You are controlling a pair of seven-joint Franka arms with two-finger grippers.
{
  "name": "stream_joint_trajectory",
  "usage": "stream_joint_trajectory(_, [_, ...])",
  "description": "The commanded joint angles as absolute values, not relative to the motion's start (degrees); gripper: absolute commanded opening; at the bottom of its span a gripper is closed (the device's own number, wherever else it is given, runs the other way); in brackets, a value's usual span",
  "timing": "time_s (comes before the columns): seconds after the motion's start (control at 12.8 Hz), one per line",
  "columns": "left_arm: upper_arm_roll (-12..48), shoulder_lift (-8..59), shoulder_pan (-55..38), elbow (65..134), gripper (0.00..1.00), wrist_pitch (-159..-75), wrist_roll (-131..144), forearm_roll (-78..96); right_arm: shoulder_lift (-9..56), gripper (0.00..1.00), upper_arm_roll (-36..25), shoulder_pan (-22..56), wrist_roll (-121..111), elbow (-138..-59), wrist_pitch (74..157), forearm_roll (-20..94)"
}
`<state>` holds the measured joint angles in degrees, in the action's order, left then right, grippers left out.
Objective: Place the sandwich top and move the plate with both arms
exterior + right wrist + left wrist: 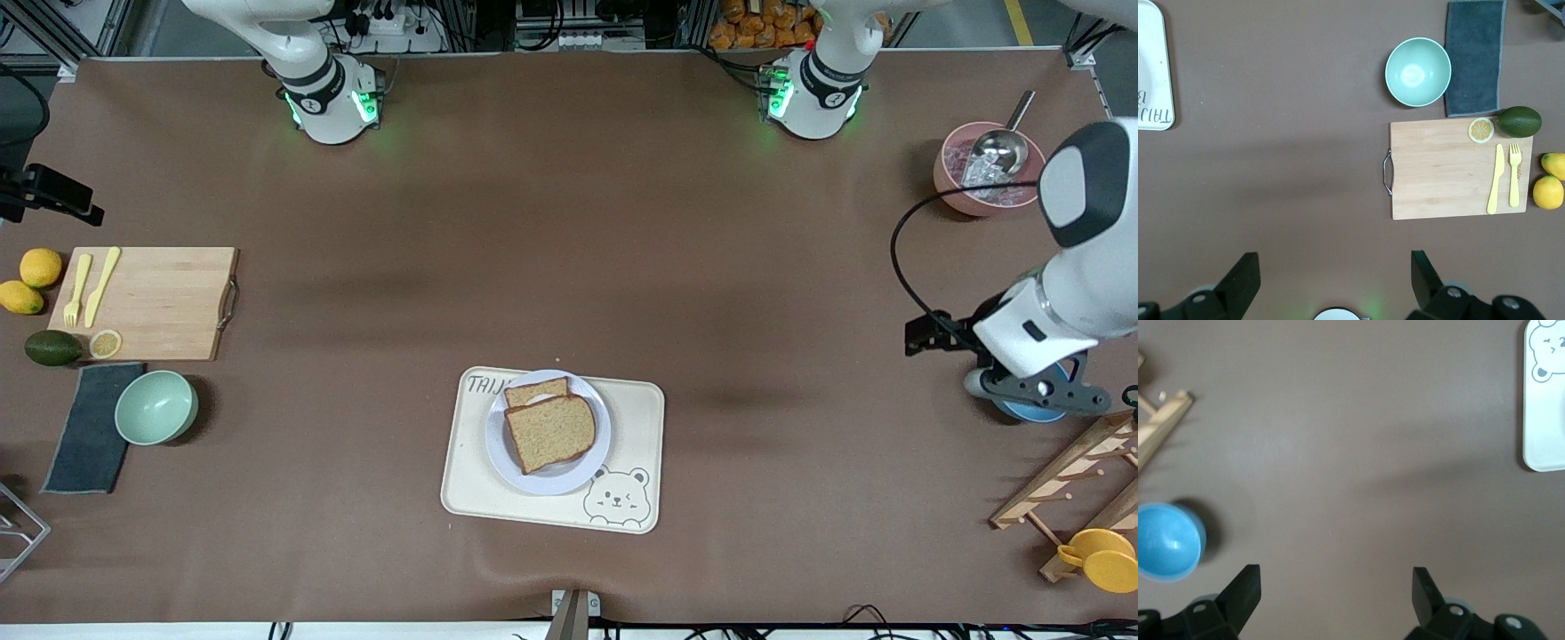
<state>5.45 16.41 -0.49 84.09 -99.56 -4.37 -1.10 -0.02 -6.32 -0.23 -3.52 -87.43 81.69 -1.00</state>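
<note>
The sandwich top (549,433), a plain brown slice, lies on the round pale plate (498,444). It partly covers another slice (536,391), with a bit of white showing between them. The plate rests on a cream bear tray (636,418), whose corner (1541,400) shows in the left wrist view. My left gripper (1336,577) hangs open and empty over bare table by a blue bowl (1165,543), at the left arm's end. My right gripper (1335,260) is open and empty, high over the table near its own base; the front view shows its black fingers at the far left edge.
A cutting board (147,302) with a yellow fork and knife, lemons, an avocado, a green bowl (156,407) and a grey towel (89,436) sit at the right arm's end. A pink bowl with a scoop (982,169), a wooden rack (1067,480) and a yellow cup (1102,560) sit at the left arm's end.
</note>
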Motion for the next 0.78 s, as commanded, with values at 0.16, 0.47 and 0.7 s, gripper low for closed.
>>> stream_joint_trajectory(0.16, [-0.2, 7.4, -6.8, 85.6, 1.00, -89.6, 4.7, -1.7, -0.9, 1.00, -7.8, -0.4, -4.5, -87.8, 80.6, -1.1])
stream_joint_trajectory(0.47, [-1.3, 3.0, -9.5, 85.6, 1.00, -85.1, 2.7, -0.4, -1.0, 1.00, -9.0, 0.2, -4.7, -87.8, 79.2, -1.2])
stream_joint_trajectory(0.7, [-2.5, 1.1, -10.7, 85.5, 1.00, -84.2, -2.1, -0.4, -1.1, 1.00, -9.1, 1.0, -4.7, -87.8, 78.8, -1.2])
